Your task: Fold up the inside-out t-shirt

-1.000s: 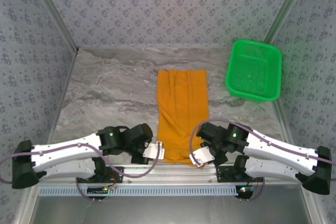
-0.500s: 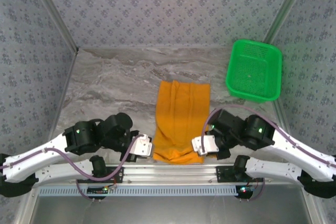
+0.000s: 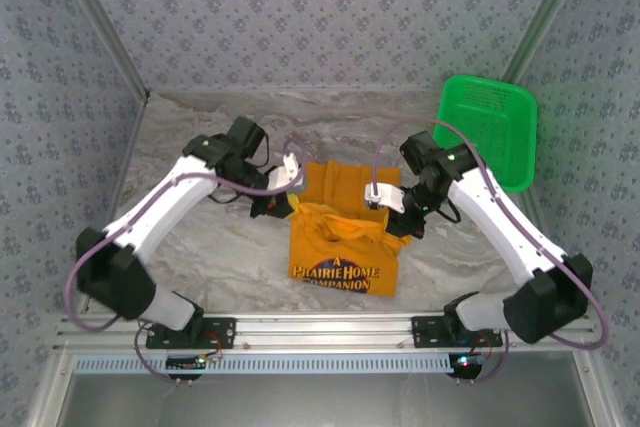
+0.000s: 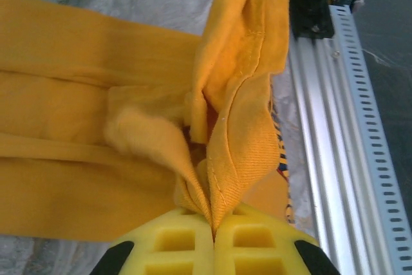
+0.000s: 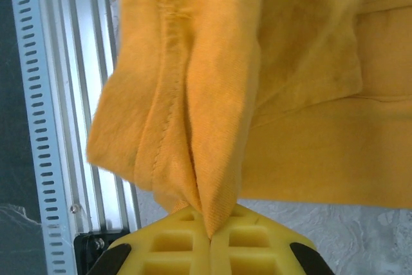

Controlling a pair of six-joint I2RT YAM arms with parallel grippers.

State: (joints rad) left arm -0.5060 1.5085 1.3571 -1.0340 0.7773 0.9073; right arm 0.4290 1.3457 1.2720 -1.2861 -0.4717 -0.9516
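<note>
Top external view: the inside-out t-shirt (image 3: 342,257) lies mid-table with printed lettering facing up, its near edge just short of the near rail (image 3: 330,329). The left gripper (image 3: 293,185) and right gripper (image 3: 377,197) each have their jaws clamped on a pinch of cloth at its lifted corners. The marble table (image 3: 157,153) lies bare on the left. A green basket (image 3: 487,132) stands far right, close beside the right arm.
</note>
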